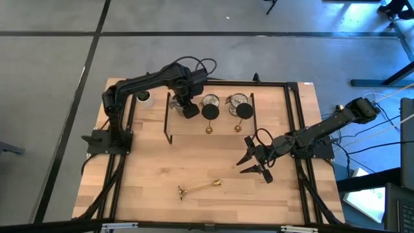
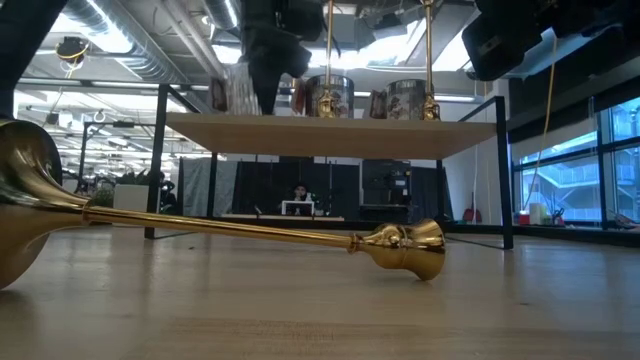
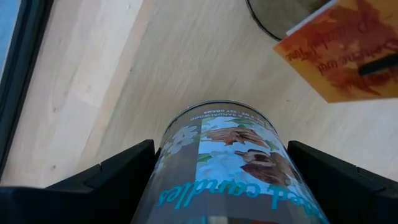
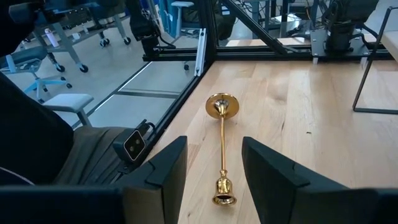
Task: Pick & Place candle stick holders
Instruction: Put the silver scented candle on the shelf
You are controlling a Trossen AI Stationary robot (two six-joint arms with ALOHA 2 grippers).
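Two gold sticks (image 1: 210, 120) (image 1: 240, 118) stand upright on the black rack's wooden shelf (image 1: 194, 124), next to two silvery cups (image 1: 210, 101) (image 1: 237, 100). A third cup (image 3: 217, 155), with a flowered label, stands on the shelf between the fingers of my left gripper (image 1: 177, 103). The third gold stick (image 1: 199, 188) lies on its side on the table near the front edge. It also shows in the low view (image 2: 230, 228) and the right wrist view (image 4: 221, 146). My right gripper (image 1: 244, 156) is open and empty above the table, right of that stick, pointing at it. My left gripper has the third cup's round side wall (image 3: 171, 146) between its two fingers, one on either side, with no gap showing. The fingers point almost straight down from above. The cup stands upright with its bottom on the shelf.
A small white pot (image 1: 143, 98) stands on the table just left of the rack. An orange card (image 3: 336, 50) lies beside the held cup. The rack's black wire legs (image 1: 169, 133) stand on the table. Black frame rails (image 1: 294, 129) run along the table's sides.
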